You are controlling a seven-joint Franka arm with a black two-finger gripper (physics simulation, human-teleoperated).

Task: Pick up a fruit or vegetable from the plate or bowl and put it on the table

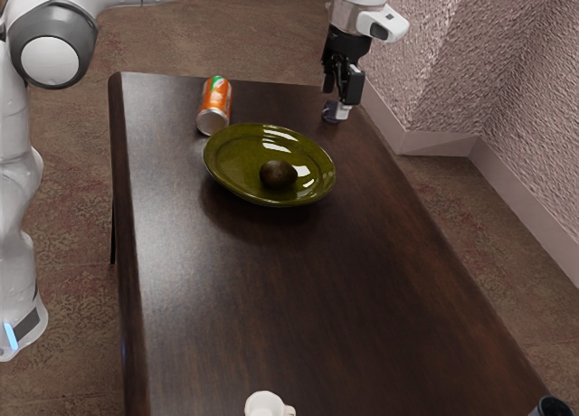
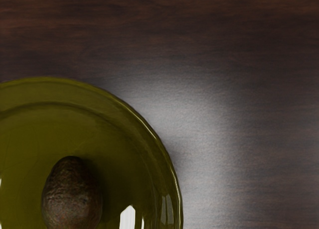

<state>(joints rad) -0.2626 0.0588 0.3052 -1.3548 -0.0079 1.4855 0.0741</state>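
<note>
White mug (image 1: pixel 265 404) nearest, exterior view's lower edge. Avocado (image 1: pixel 278 174) on green plate (image 1: pixel 237 167), orange can (image 1: pixel 216 99) near it. Gripper (image 1: pixel 340 96) above table (image 1: pixel 298 298), fingers apart.

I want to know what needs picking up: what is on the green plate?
An avocado sits on the green plate; the patch right beneath it is covered.

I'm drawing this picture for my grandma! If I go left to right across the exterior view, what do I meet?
Orange drink can → brown avocado → black gripper → dark round container at the corner.
</note>
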